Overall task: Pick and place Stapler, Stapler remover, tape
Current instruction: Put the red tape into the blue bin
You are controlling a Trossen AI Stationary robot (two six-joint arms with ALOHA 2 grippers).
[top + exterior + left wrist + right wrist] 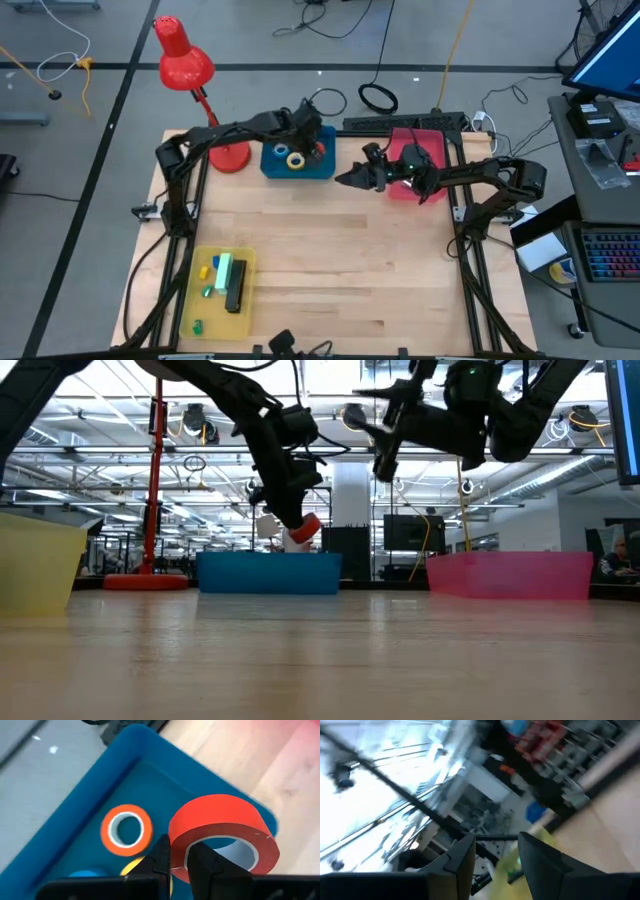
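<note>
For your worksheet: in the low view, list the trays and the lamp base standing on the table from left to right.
Yellow tray → red lamp base → blue tray → pink tray.

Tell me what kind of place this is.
Probably a robotics lab or workshop. A wooden table stands on a bare floor strewn with cables, colored bins like the blue bin sit on it, and the low view shows a big hall with exposed ceiling trusses.
</note>
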